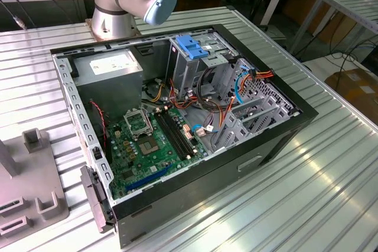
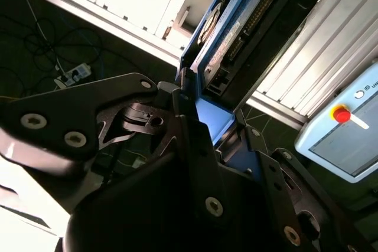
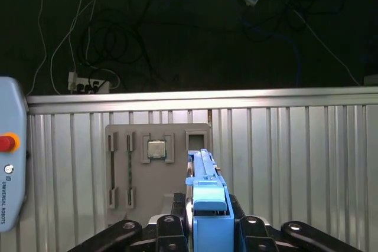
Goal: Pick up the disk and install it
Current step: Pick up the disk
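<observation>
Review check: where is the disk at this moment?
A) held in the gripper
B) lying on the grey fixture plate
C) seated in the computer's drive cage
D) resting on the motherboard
A: in both wrist views the disk stands edge-on, its blue carrier clamped between the fingers of the gripper.

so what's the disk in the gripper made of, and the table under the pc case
The disk: its blue carrier looks like moulded plastic, smooth with a soft sheen; the drive inside is seen edge-on, so its material is unclear. The table: ribbed metal, probably aluminium, silver with bright streaky reflections along the slats.
</observation>
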